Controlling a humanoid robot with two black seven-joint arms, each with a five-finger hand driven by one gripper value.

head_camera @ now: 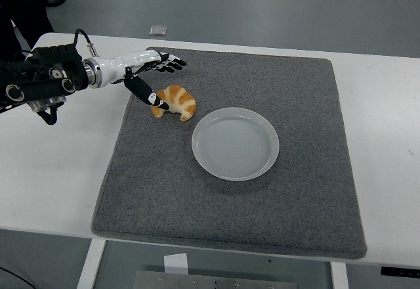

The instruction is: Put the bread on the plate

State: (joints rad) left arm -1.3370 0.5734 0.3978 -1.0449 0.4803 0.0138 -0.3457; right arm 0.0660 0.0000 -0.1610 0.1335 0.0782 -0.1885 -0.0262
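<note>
Bread (176,102), a croissant, is located on the grey mat (230,217) at 10 o'clock from the white plate (235,144), just beside it. The left robot hand (152,72) is positioned over its 9 o'clock end, fingers spread wide, nothing held. The item is judged light, soft and crushable; a gentle grasp across the thick middle is recommended.

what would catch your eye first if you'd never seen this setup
The left hand, reaching in from the left with fingers spread over the golden croissant on the grey mat. Right of the croissant sits an empty white plate, mid-mat.
</note>
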